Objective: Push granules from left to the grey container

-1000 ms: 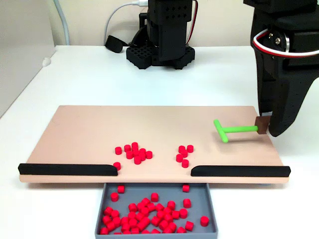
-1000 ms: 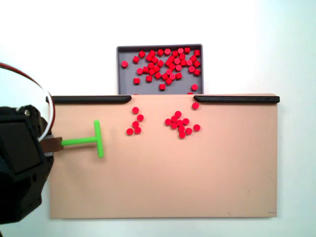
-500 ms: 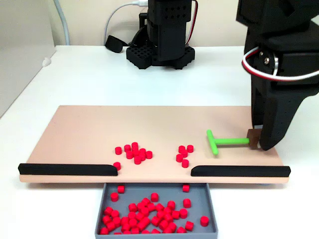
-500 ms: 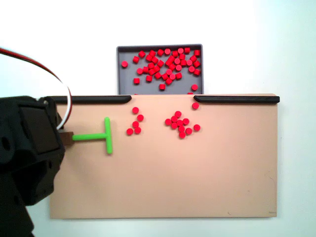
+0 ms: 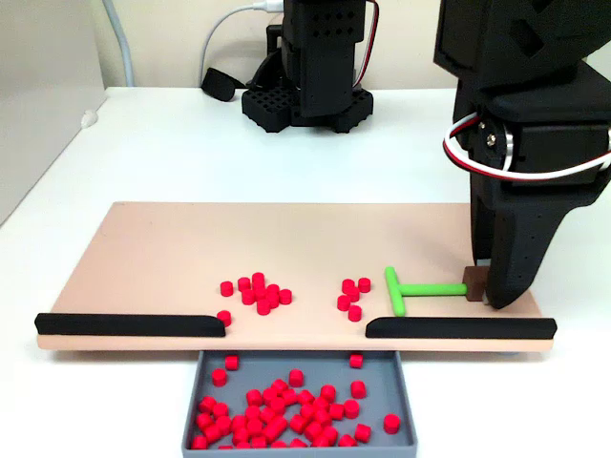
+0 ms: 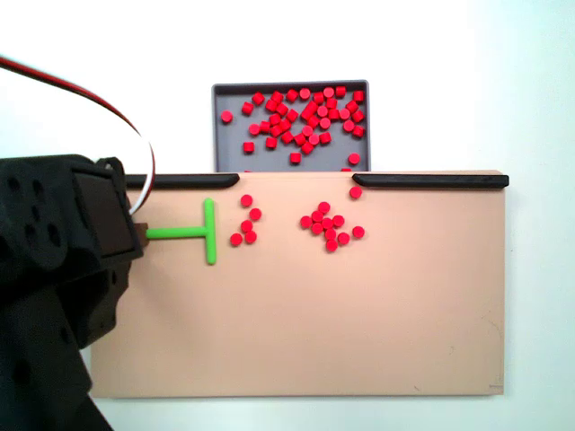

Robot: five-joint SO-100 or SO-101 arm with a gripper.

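We saw no readable text. The gripper (image 5: 484, 286) was clamped on the green pusher (image 5: 412, 289), its crossbar just beside the nearest granules (image 5: 353, 299); the grey container (image 5: 193, 401) was part-filled.

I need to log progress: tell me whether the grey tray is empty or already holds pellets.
Partly filled. Many red granules lie inside the grey container, with bare floor showing. More granules lie on the beige board.

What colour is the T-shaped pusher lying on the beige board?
Bright green: the T-shaped pusher shows best in a fixed view from above.
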